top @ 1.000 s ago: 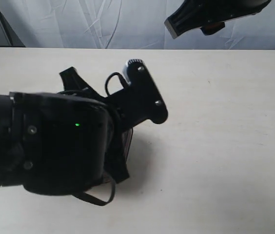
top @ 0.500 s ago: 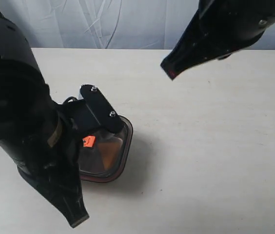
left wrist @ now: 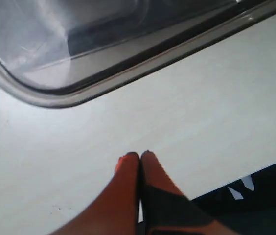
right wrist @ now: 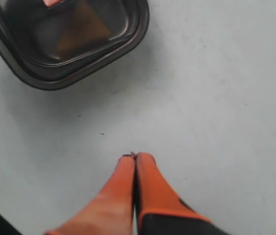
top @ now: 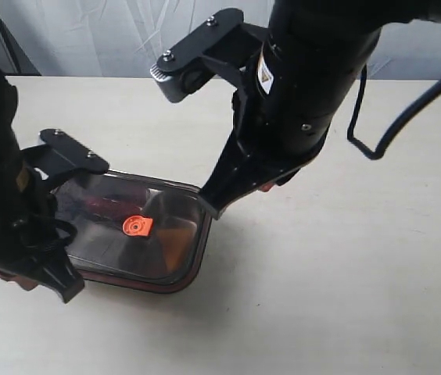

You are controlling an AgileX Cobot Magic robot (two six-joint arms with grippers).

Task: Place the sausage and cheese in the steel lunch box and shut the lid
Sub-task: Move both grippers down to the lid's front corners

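The dark translucent lid (top: 146, 250) lies closed over the steel lunch box, whose body is hidden under it; only the red rim seal (top: 166, 286) shows. The orange valve (top: 135, 226) sits at the lid's middle. Through the lid I see the orange cheese wedge (top: 175, 244), and a dim red shape (top: 99, 205) that may be the sausage. The right wrist view also shows the lid (right wrist: 55, 58) and cheese (right wrist: 86, 27). My left gripper (left wrist: 140, 155) is shut and empty, just off the lid's corner (left wrist: 45, 98). My right gripper (right wrist: 134, 156) is shut and empty over bare table.
The pale table (top: 345, 258) stretches to the right of the box. The bulky left arm (top: 1, 195) covers the box's left end. The right arm (top: 306, 86) hangs over the table's centre, and a black cable (top: 408, 109) loops off to its right.
The left arm has pulled back to the left, uncovering the closed lid. The right arm has swung down from the top edge to the centre, beside the box.
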